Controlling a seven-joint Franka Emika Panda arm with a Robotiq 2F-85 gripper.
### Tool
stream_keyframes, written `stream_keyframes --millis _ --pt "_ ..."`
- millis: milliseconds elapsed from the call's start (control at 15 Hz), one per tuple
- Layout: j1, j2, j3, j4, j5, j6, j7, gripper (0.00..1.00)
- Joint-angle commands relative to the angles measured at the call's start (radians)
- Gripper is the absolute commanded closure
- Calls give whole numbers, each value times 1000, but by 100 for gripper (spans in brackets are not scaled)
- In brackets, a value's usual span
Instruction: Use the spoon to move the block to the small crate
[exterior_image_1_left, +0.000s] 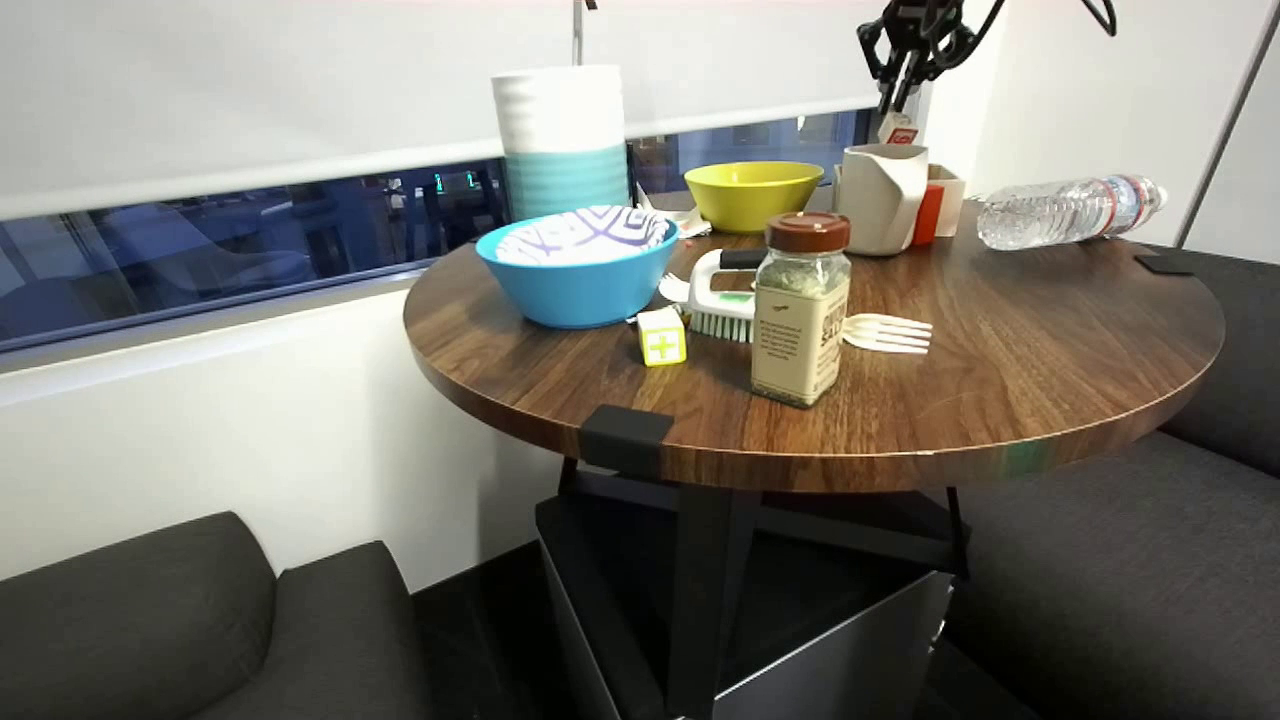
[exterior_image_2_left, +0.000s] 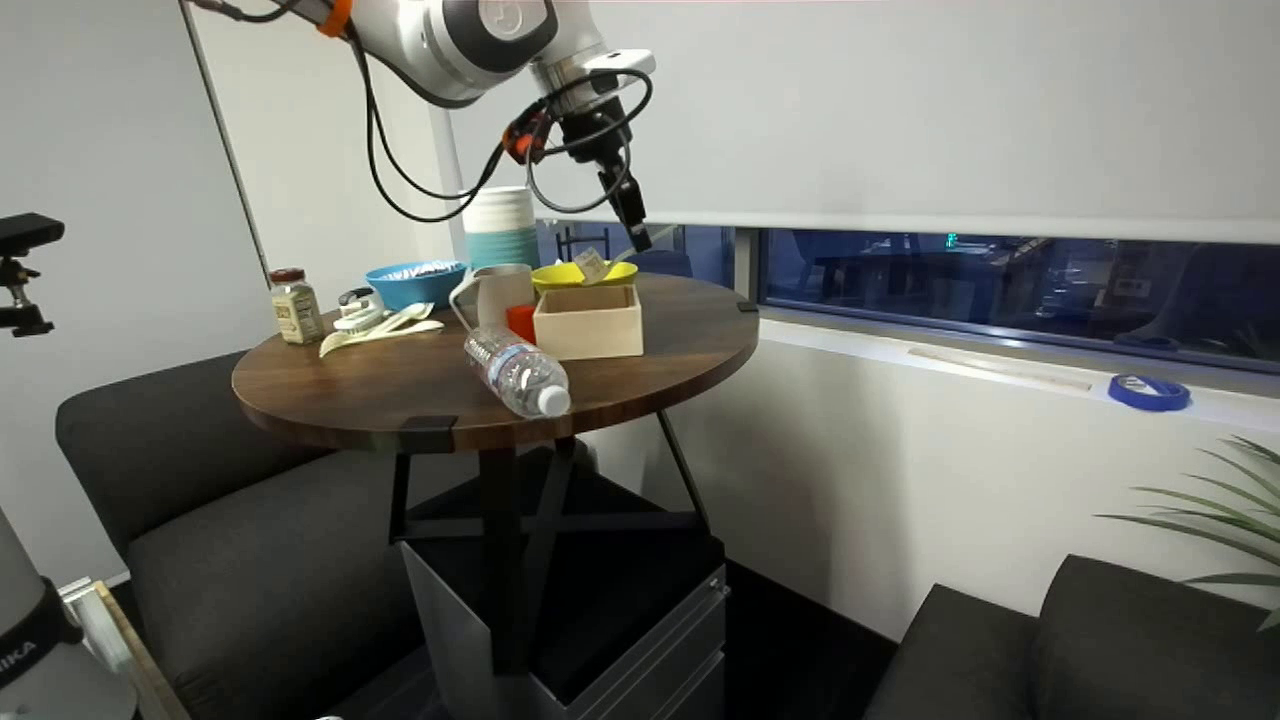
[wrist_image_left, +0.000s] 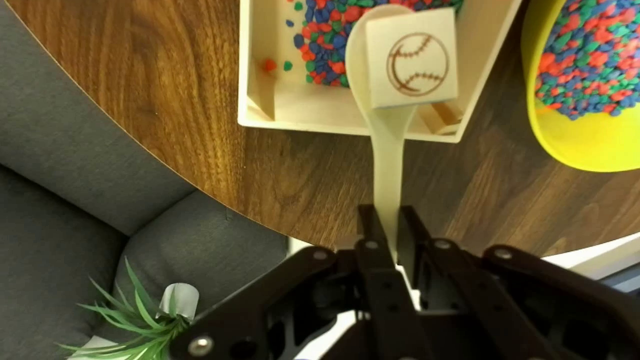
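My gripper (wrist_image_left: 387, 212) is shut on the handle of the cream spoon (wrist_image_left: 389, 155). The block (wrist_image_left: 414, 59), a white cube with a red-brown baseball print, rests on the spoon's bowl. It also shows in both exterior views (exterior_image_1_left: 897, 128) (exterior_image_2_left: 592, 266). The small crate (wrist_image_left: 310, 128) is a light wooden box with several red, green and blue pebbles inside. In the wrist view the block and spoon bowl lie over the crate's opening. In an exterior view the crate (exterior_image_2_left: 588, 330) stands just below the block. My gripper (exterior_image_2_left: 638, 238) is higher, beyond the crate's edge.
A yellow bowl (wrist_image_left: 580, 145) of pebbles stands beside the crate. A beige pitcher (exterior_image_1_left: 880, 200), an orange-red item (exterior_image_2_left: 520, 322) and a lying water bottle (exterior_image_2_left: 515, 370) are near it. Farther off are a blue bowl (exterior_image_1_left: 585, 290), brush (exterior_image_1_left: 722, 300), spice jar (exterior_image_1_left: 800, 320) and yellow-edged cube (exterior_image_1_left: 661, 337).
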Motion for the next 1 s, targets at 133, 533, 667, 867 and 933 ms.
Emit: stream_keyframes --millis 133,533,667,867,933 --pt "7 -65 -6 -133 -151 173 140 97" --pt "-4 -158 14 -225 -235 261 179 97" --pt "-16 -188 25 -246 -271 269 191 97" --pt "-35 -228 41 -277 -303 284 212 97" --pt "-42 -240 47 -287 -311 288 217 97"
